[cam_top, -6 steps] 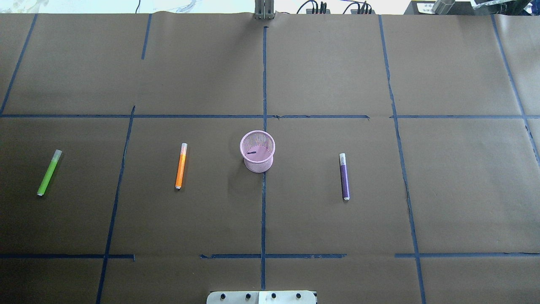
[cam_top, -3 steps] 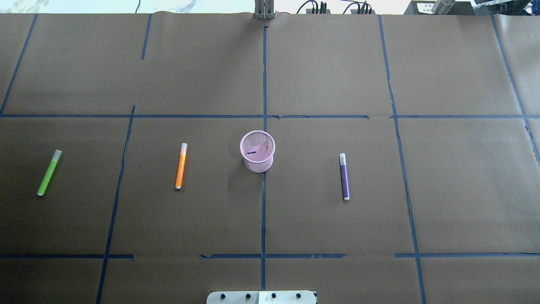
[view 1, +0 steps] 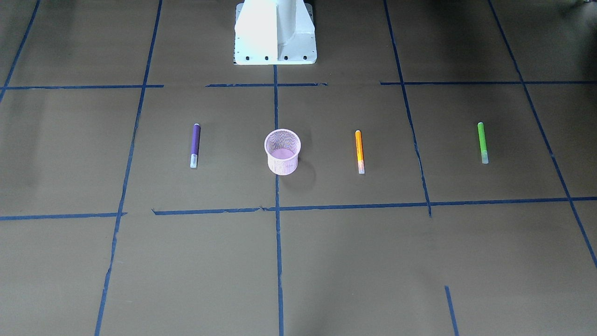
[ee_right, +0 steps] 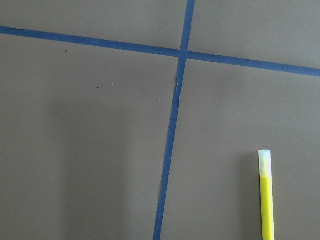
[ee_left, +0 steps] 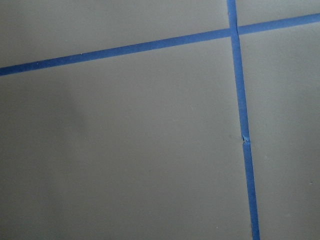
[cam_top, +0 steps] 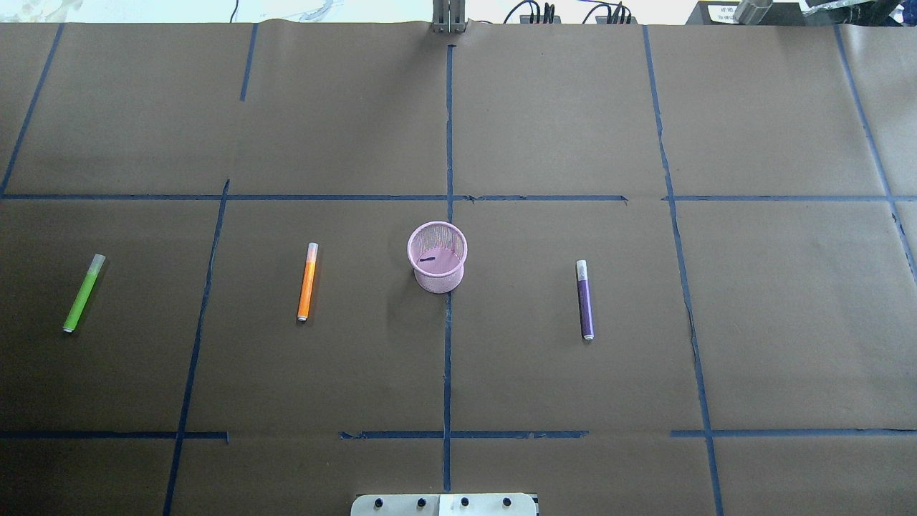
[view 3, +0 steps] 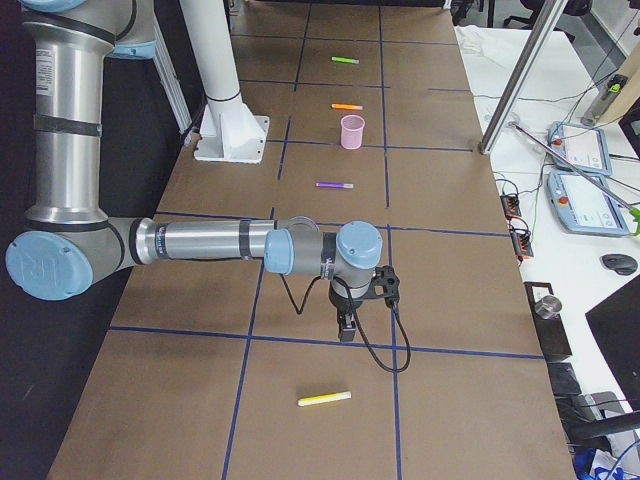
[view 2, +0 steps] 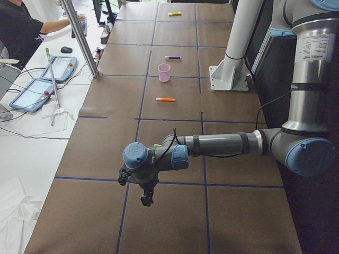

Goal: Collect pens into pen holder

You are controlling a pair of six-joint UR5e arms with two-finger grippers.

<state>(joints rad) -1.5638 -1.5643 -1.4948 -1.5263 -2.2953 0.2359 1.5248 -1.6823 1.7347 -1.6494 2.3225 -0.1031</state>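
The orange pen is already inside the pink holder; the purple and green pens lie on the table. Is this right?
No. The orange pen lies on the table, apart from the pen holder, as the overhead view shows. The rest holds.

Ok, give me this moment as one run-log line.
pen holder: upright, empty | purple pen, orange pen, green pen: flat on table | left gripper, right gripper: far from holder, empty, open/closed state unclear
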